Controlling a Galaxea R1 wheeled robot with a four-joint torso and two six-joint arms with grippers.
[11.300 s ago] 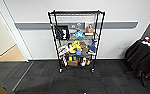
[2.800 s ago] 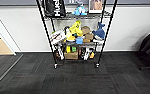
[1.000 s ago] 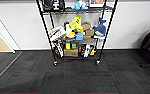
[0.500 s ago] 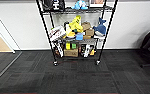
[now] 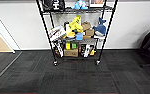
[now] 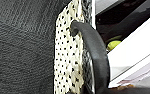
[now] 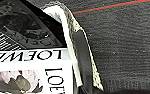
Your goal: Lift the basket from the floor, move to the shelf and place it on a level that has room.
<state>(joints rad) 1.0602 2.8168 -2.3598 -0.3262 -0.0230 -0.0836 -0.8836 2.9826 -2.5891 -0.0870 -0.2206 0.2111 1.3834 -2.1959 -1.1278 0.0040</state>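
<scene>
Basket (image 6: 67,62) with "LOEWE" booklets (image 7: 28,72) and something yellow-green (image 6: 113,45) inside; pincer grip impossible to tell.

Lighting's pretty even and bright from overhead, with the white wall (image 5: 21,27) lit flat and just a soft shadow on the floor (image 5: 76,75) under the shelf (image 5: 76,37). Head view is soft all over, and its wide angle makes the shelf posts splay outward toward the top. Both wrist views are blurry close-ups; the basket (image 6: 66,57) weave and its dark handle (image 6: 96,55) look smeared, though the magazine lettering (image 7: 28,56) is readable.
</scene>
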